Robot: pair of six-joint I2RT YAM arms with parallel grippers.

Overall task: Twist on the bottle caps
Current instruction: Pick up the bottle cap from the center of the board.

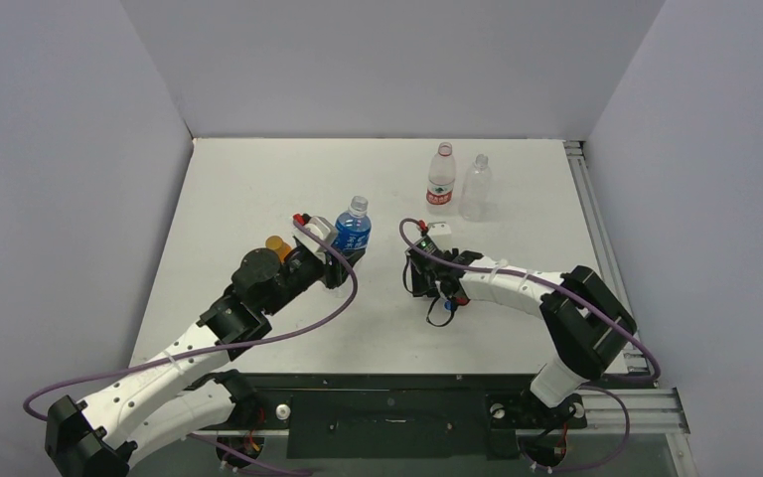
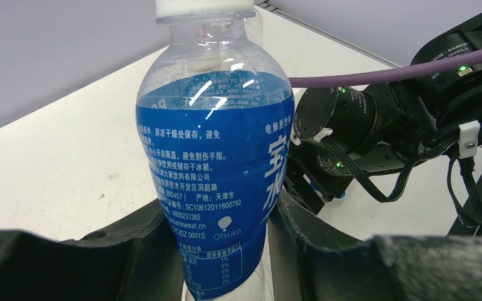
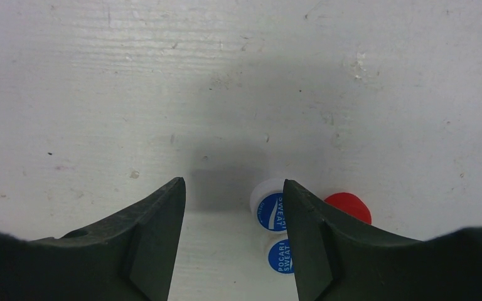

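Seen from above, with 12 o'clock at the far edge of the white table point(image 1: 258, 179), the left gripper point(image 2: 219, 216) sits a little toward 9 o'clock of the table's middle. It is clenched around the lower body of an upright blue-labelled bottle point(image 2: 216, 157), one black finger pressed against each side of the label. Whether this bottle's neck carries a cap cannot be told. An orange-gold cap point(image 1: 278, 245) shows just beside the left wrist, at 9 o'clock from the bottle. At 3 o'clock from the bottle, the right gripper point(image 3: 233, 185) points down at the table with its fingers spread apart and nothing between them. In the right wrist view, a blue-and-white cap point(image 3: 267, 212) lies flat at 5 o'clock, partly hidden by the edge of the right-hand finger. A second blue-and-white cap point(image 3: 280, 257) lies just beside it, nearer the camera. A red cap point(image 3: 348, 207) lies on the outer side of that same finger. Toward 1 o'clock on the table, near the far edge, a red-labelled bottle point(image 1: 441, 179) and a clear bottle point(image 1: 475, 189) stand upright side by side.
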